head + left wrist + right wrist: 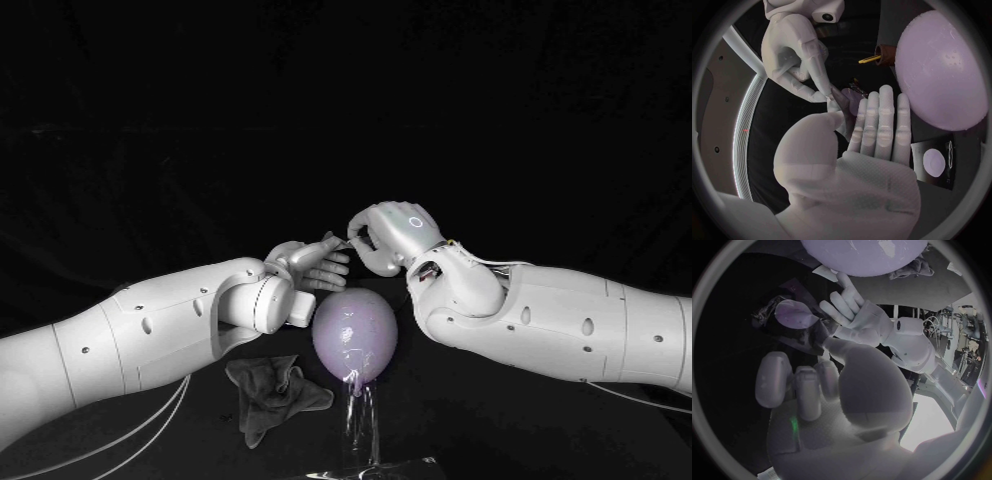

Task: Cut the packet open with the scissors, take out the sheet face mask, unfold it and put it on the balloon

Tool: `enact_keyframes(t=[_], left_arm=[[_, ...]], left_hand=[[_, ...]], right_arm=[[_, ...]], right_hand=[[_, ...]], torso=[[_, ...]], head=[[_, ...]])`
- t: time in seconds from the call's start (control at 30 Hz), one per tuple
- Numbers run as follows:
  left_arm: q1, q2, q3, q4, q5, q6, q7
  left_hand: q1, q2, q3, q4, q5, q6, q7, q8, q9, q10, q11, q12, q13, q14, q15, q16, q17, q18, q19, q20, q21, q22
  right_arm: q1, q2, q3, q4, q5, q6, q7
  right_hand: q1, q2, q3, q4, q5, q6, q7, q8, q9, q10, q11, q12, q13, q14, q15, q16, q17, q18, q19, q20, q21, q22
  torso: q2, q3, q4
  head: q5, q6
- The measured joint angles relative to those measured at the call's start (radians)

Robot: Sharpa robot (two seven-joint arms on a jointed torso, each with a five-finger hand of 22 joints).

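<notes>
Right, the black table [577, 440] spreads wide under everything, and the balloon [355, 335] is our landmark, standing near the robot's edge of it. The left arm [144, 330] sweeps in on the balloon's left side and the right arm [577, 320] on its right, both angled inward and closing over it. The balloon itself is pale purple and glossy. It sits knot-down on a clear stand [361, 420] that rises straight up beneath it.

Just beside the balloon's lower left, a crumpled dark grey cloth [271, 393] lies on the table, close to the stand. Above the balloon and a little behind it, the two hands come together. The left hand [310, 265] is just over the balloon's top, with the right hand [389, 232] slightly higher and to the right, their fingertips touching.

And between them, the packet [792, 315]! It is a small, crinkled, shiny thing with a pale purple patch, held up above the balloon and clear of it. The left hand pinches it with its thumb, its other fingers stretched out straight together. The right hand has its fingers curled down onto the same piece, so both are grasping it. Whether the mask is inside, I cannot tell. Near the balloon, the left wrist view catches a small brown object [886, 54] with a yellow bit poking out, too small to identify.
</notes>
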Motion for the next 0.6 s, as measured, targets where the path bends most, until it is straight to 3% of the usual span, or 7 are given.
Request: enact_keyframes(t=[0.33, 0.47, 0.6], left_arm=[[0.000, 0.001, 0.000, -0.005, 0.015, 0.009, -0.013], [0.000, 0.001, 0.000, -0.006, 0.024, 0.008, -0.013], [0.000, 0.001, 0.000, -0.006, 0.033, 0.005, -0.005]], left_hand=[[-0.023, 0.008, -0.002, 0.000, 0.000, 0.004, 0.003, 0.000, 0.002, 0.002, -0.002, 0.000, 0.002, 0.002, -0.002, 0.000, 0.004, -0.001, 0.003, 0.000, -0.001, 0.000], [-0.029, -0.007, -0.012, -0.007, 0.000, 0.020, -0.013, 0.012, 0.009, 0.027, -0.012, 0.009, 0.008, 0.023, -0.013, 0.009, 0.013, -0.001, 0.015, -0.005, -0.001, 0.001], [0.068, 0.012, 0.044, -0.068, 0.000, 0.024, -0.016, 0.026, 0.018, 0.040, -0.022, 0.013, 0.010, 0.032, -0.022, 0.017, 0.025, -0.002, 0.021, -0.010, 0.004, 0.003]], right_arm=[[-0.005, -0.014, 0.000, 0.015, -0.045, -0.041, 0.011], [-0.008, -0.014, 0.000, 0.015, -0.055, -0.049, 0.015], [-0.010, -0.015, 0.000, 0.014, -0.061, -0.053, 0.018]], right_hand=[[0.000, 0.000, 0.000, 0.000, 0.000, 0.000, 0.000, 0.000, 0.000, 0.000, 0.000, 0.000, 0.000, -0.002, 0.002, -0.001, 0.000, 0.000, 0.006, -0.002, 0.000, 0.001], [0.000, 0.000, 0.000, 0.000, 0.000, 0.000, 0.000, 0.000, 0.000, 0.000, 0.000, 0.000, 0.000, -0.002, 0.002, -0.001, 0.001, 0.000, 0.006, -0.002, 0.000, 0.001], [0.002, 0.001, 0.000, 0.000, 0.000, 0.000, 0.000, 0.000, 0.000, 0.000, 0.000, 0.000, -0.001, -0.002, 0.002, -0.004, 0.001, 0.000, 0.006, -0.002, 0.000, 0.000]], torso=[[0.000, -0.0006, -0.0005], [0.000, -0.0006, 0.0000], [0.000, -0.0010, 0.0000]], head=[[0.001, 0.001], [0.002, 0.001], [0.003, 0.001]])
